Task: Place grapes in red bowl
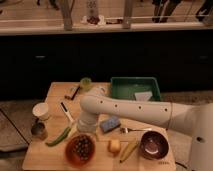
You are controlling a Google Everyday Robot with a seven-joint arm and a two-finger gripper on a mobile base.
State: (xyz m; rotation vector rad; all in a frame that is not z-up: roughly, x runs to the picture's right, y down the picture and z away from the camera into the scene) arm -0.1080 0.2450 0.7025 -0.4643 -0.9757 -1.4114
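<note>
On the wooden table (55,156), far left of the red bowl (69,154), stand a white cup (41,110) and, nearer the front, a small metal can (38,131). A long green vegetable (59,136) lies just left of the bowl's rim. The bowl sits at the table's front edge, and the grapes (82,148) lie inside it as a dark cluster. The gripper (85,132) hangs right above the bowl, pointing down at the grapes. It is wide open and does not have hold of them. Behind and right of the bowl lies a blue sponge (109,123). To the bowl's right come a pale yellow fruit (114,145), a banana (129,150) and a dark purple bowl (153,145). A green tray (123,88) sits far behind it.
</note>
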